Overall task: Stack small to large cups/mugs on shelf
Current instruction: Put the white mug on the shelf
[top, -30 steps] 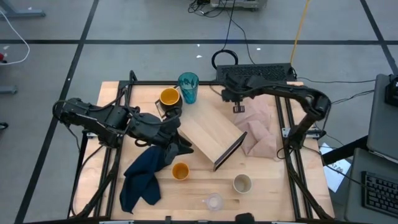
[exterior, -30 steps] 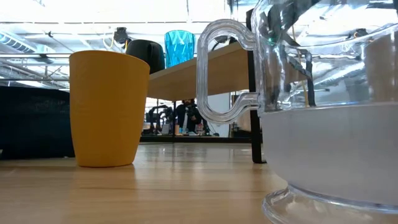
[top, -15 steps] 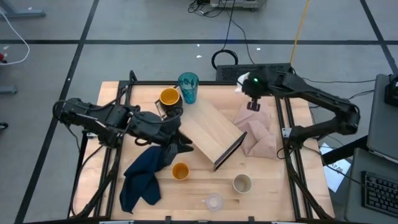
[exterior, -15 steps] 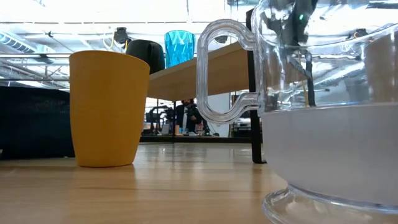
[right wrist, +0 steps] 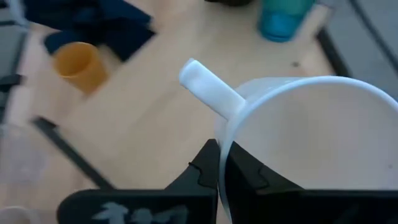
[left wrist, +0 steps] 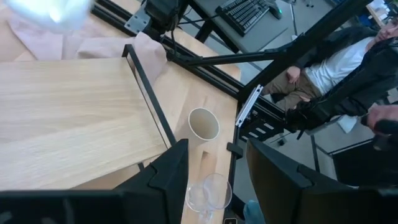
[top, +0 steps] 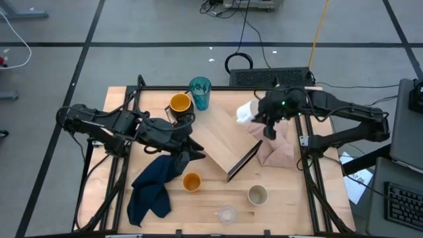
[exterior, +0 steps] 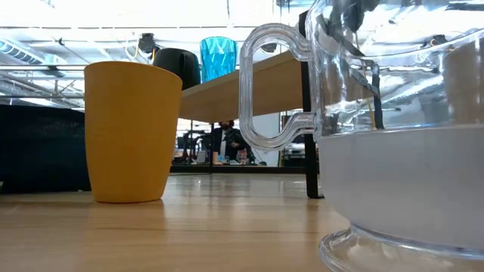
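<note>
1. Left gripper (top: 192, 151) sits high by the shelf's (top: 221, 139) near-left edge, over the dark cloth (top: 153, 185); you see its fingers parted, nothing between them.
2. Yellow mug (top: 180, 103) and teal tumbler (top: 200, 92) stand at the back; orange cup (top: 192, 181), clear cup (top: 227, 214) and beige cup (top: 257, 194) stand in front.
3. Right gripper (top: 254, 114) pinches the white mug's (top: 246, 112) rim above the shelf's far-right end.

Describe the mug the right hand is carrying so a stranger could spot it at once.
Find the light-wood shelf lying slantwise mid-table. Above its far corner, beside the pinkish cloth, the right hand is shut on the rim of a white mug. It is the only white cup, and the only one off the table.
</note>
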{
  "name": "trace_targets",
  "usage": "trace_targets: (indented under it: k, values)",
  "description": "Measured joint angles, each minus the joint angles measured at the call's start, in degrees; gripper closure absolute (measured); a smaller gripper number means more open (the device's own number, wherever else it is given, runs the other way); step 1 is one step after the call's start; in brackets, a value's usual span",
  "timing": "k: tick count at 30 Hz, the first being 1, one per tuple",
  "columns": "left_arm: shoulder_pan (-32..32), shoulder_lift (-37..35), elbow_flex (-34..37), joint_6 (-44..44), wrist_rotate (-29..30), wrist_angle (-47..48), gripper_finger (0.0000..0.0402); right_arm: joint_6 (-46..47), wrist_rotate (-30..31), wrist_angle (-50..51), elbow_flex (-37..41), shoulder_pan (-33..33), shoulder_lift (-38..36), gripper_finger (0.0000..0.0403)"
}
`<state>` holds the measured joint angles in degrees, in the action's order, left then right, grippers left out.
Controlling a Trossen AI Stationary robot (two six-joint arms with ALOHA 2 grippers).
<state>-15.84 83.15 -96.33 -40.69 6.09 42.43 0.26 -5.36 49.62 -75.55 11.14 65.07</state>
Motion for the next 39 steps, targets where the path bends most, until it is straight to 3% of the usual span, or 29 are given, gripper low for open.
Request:
trace_targets:
  k: [8, 17, 23, 29, 39]
  values:
    - [0.0, 0.0, 0.0, 0.0, 1.8, 2.2, 0.0240, 4.8, -0.6, 0.6, -4.4, -6.9, 6.9, 0.0403]
    - [0.0, 0.0, 0.0, -0.3, 3.5, 5.8, 0.0240, -1.2, 1.1, 15.0, -29.6, -8.1, 23.0, 0.0403]
    - [0.0, 0.0, 0.0, -1.0, 4.4, 9.1, 0.0240, -5.6, 2.7, 26.0, -41.0, -7.4, 33.6, 0.0403]
    - [0.0, 0.0, 0.0, -0.5, 4.4, 9.3, 0.0240, -8.3, 5.3, 30.1, -45.1, -7.3, 39.5, 0.0403]
    - [0.0, 0.0, 0.0, 0.2, 4.4, 10.9, 0.0240, -10.3, 4.9, 27.1, -45.4, -4.2, 40.0, 0.0403]
